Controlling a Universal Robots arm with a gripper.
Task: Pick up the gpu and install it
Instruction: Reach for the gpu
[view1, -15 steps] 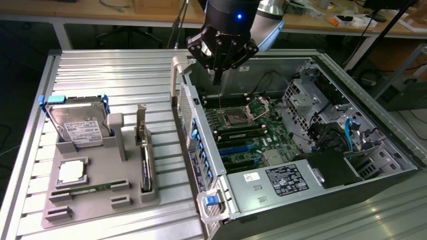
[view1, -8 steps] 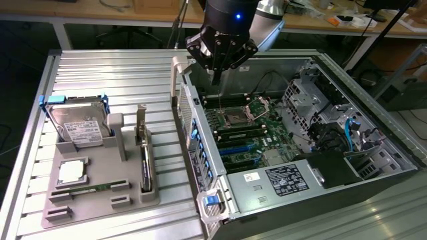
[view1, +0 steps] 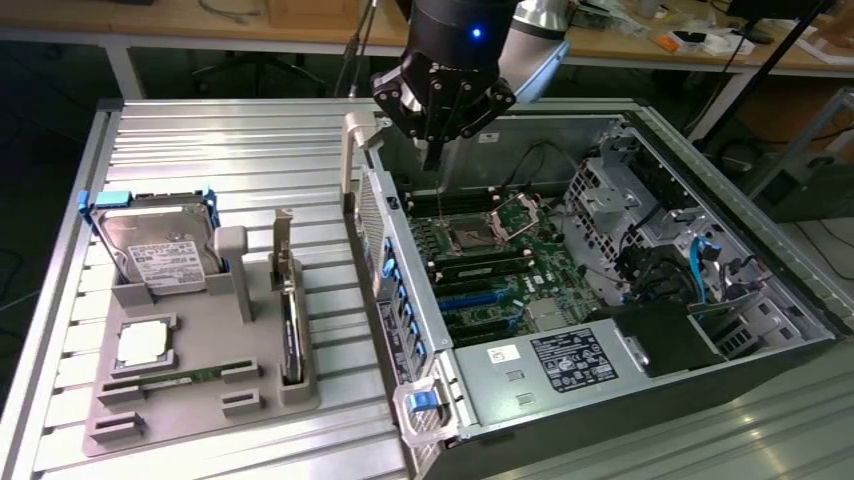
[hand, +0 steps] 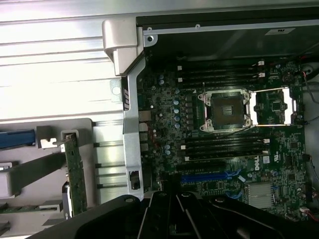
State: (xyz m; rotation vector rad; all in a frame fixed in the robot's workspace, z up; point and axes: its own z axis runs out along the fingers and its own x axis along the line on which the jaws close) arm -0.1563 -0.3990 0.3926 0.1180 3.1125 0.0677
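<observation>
The gpu (view1: pixel 291 325) stands on edge in a slot of the grey holder tray (view1: pixel 200 412), its silver bracket pointing up at the far end. In the wrist view the gpu (hand: pixel 76 174) appears as a thin green-edged card beside the case wall. My gripper (view1: pixel 430 152) hangs over the far corner of the open computer case (view1: pixel 627 330), above the motherboard and well apart from the gpu. Its fingers meet in a narrow tip with nothing between them. The wrist view shows the gripper (hand: pixel 172 194) above the motherboard's edge by the memory slots.
A silver hard drive with blue rails (view1: pixel 154 245), a processor chip (view1: pixel 143 345) and a slim green memory stick (view1: pixel 180 378) sit in the same tray. The motherboard's open processor socket (view1: pixel 481 235) lies below the gripper. The case's raised side wall (view1: pixel 380 260) stands between tray and motherboard.
</observation>
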